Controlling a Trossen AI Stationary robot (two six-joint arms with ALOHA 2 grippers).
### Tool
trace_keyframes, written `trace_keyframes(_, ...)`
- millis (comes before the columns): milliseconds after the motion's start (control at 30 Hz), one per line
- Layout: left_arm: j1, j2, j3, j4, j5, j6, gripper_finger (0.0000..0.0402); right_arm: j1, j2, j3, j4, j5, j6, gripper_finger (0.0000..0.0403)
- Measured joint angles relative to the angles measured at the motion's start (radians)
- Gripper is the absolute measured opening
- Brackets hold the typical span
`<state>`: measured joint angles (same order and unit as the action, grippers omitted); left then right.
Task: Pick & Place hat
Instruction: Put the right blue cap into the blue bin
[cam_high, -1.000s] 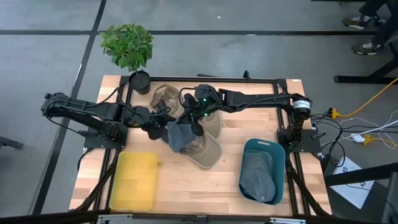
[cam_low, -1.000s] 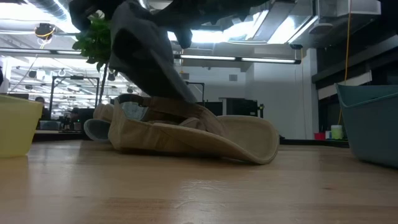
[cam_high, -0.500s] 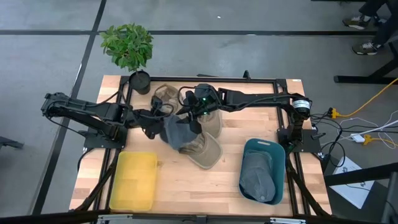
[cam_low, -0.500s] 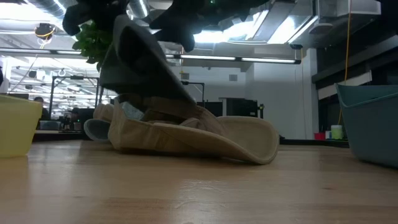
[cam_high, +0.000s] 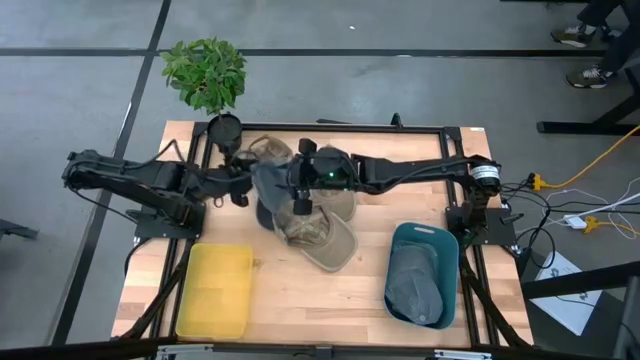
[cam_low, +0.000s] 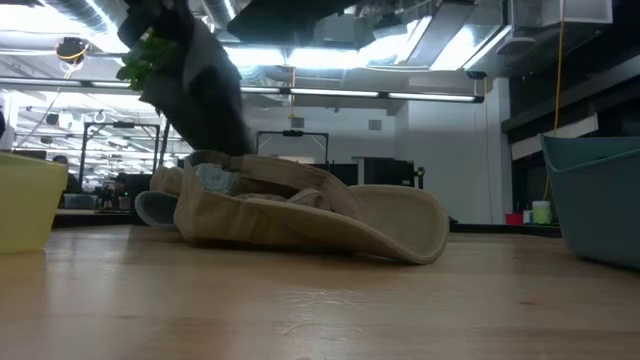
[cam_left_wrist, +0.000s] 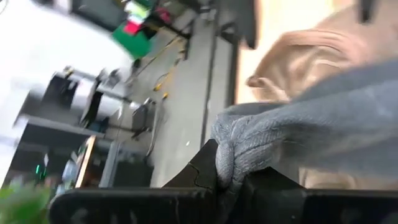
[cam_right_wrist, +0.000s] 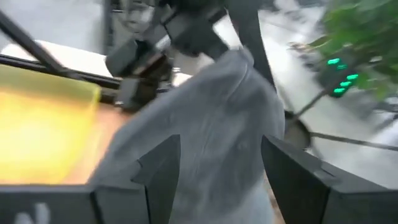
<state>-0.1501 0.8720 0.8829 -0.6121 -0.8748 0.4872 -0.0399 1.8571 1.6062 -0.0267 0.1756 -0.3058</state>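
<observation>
Left gripper (cam_high: 243, 190) clamps grey hat (cam_high: 270, 188) edge, lifted over tan hats (cam_high: 318, 235); right gripper (cam_high: 297, 195) wide, beside it

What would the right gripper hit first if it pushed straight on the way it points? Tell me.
The grey hat. In the right wrist view it hangs straight ahead of the open right gripper, held at its edge by the left gripper. Depth is unclear.

Grey hat (cam_low: 195, 85): hangs lifted above the tan hats, dark arm parts overhead.
Tan hats (cam_low: 300, 215): heaped mid-surface (cam_low: 320, 305), brim tilted.
Yellow bin (cam_low: 22, 205): left edge.
Teal bin (cam_low: 598, 195): right edge.
</observation>
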Motion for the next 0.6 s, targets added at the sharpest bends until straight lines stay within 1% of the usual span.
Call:
trace_keyframes(133,0.003,-0.025,0.001,0.002,-0.087,-0.101,0.0010,0.014,0.001,0.000,0.036,0.068,-0.024,0.0222)
trace_keyframes(300,0.021,0.009,0.001,0.045,-0.175,-0.203,0.0010,0.015,0.005,0.000,0.115,0.070,-0.021,0.0222)
trace_keyframes(433,0.037,0.045,0.001,0.136,-0.179,-0.210,0.0011,0.015,0.031,0.000,0.197,0.070,-0.024,0.0222)
trace_keyframes(567,0.053,0.074,0.001,0.171,-0.180,-0.189,0.0011,0.015,0.055,0.000,0.254,0.072,-0.036,0.0222)
trace_keyframes(600,0.058,0.078,0.001,0.174,-0.176,-0.189,0.0011,0.015,0.061,0.000,0.269,0.088,-0.038,0.0222)
